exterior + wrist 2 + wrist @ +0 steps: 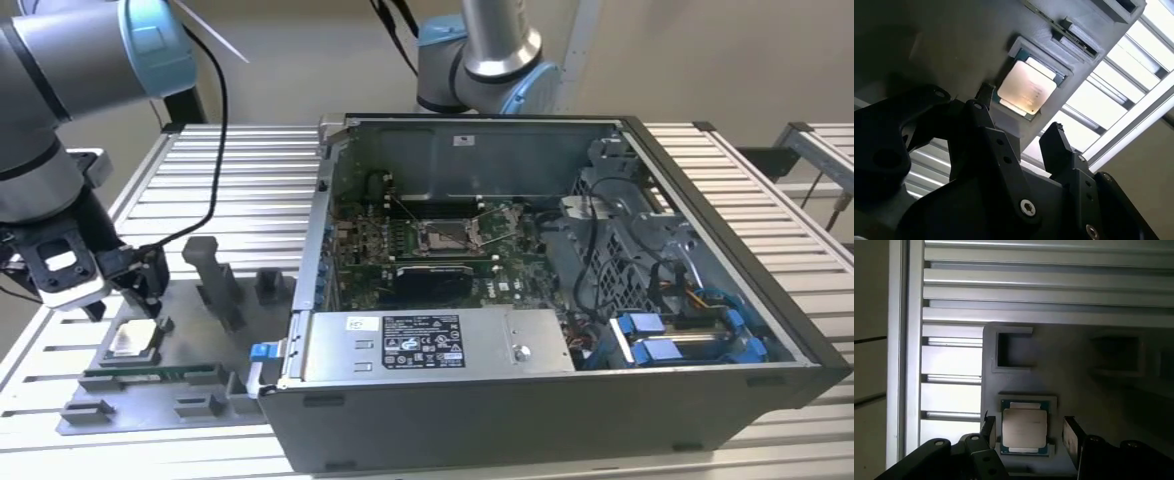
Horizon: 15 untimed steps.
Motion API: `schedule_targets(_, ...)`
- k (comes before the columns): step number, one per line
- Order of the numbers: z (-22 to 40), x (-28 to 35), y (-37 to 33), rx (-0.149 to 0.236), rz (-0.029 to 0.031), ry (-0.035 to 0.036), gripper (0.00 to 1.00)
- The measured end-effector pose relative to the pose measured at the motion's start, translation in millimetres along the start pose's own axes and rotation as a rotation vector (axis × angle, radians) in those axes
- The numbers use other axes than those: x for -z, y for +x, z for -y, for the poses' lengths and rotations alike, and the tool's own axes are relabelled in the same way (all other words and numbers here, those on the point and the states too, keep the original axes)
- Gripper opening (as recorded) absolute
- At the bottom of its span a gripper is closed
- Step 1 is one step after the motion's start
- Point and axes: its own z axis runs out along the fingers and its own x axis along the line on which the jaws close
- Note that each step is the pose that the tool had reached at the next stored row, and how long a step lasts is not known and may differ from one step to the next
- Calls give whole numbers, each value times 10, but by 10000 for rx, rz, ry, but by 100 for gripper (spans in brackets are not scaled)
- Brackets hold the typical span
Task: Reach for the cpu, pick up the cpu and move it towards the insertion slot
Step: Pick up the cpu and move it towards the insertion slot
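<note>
While the gripper (130, 308) hangs low over the grey tray (174, 408) at the exterior view's left, I see it released, its jaws spread wide with nothing clamped between them. Both wrist views give me the two black fingers (1070, 435) standing one on each side of the cpu (1025, 428), with the chip sitting in the gap between them. In the first wrist view a thin strip of tray shows between each finger and the chip's rim, so I read them as just beside it and not pressing on it. Whether a fingertip grazes the raised frame of the recess I cannot tell.

The cpu lies flat in its square recess of the tray, silvery top up, with a darker border round it. It is not lifted. A long green memory stick (154, 375) lies in the same tray, just beside that recess.

From the exterior view, the insertion slot (445, 237) sits on the green board inside the open computer case (694, 300), well apart from the cpu and toward the exterior view's right. Tray and case both rest on the slatted metal desk (240, 180).
</note>
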Motion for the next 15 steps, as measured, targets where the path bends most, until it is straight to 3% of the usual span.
schedule_targets(15,72,-168,7,0,-2,15,100)
